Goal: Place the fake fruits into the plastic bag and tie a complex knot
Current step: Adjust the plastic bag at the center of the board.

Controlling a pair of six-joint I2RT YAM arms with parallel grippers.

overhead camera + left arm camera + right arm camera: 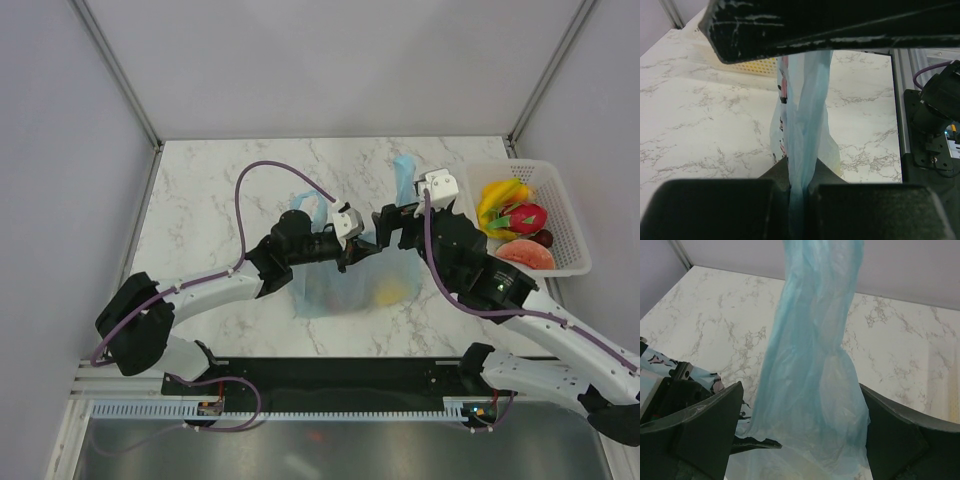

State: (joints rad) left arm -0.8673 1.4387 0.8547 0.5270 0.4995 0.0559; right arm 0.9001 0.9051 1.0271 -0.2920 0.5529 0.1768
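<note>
The plastic bag (pixel 340 285) lies mid-table, light blue, with a yellow fruit (pixel 390 293) showing through its film. My left gripper (pixel 357 250) is shut on a bunched strip of the bag (pixel 807 120), pinched flat between the fingers (pixel 740 205). My right gripper (pixel 396 222) stands open, and one handle loop (pixel 812 365) hangs between its fingers (pixel 705 425) without being pinched. That loop (pixel 403 172) stretches toward the table's far side. The other fake fruits sit in the basket: bananas (pixel 503 194), dragon fruit (pixel 526 215), orange-red slice (pixel 527 254), dark ball (pixel 543 238).
A white mesh basket (pixel 563 205) stands at the right edge of the marble table (pixel 210 190). Grey walls enclose the far side and both flanks. A black rail (pixel 340 380) runs along the near edge between the arm bases.
</note>
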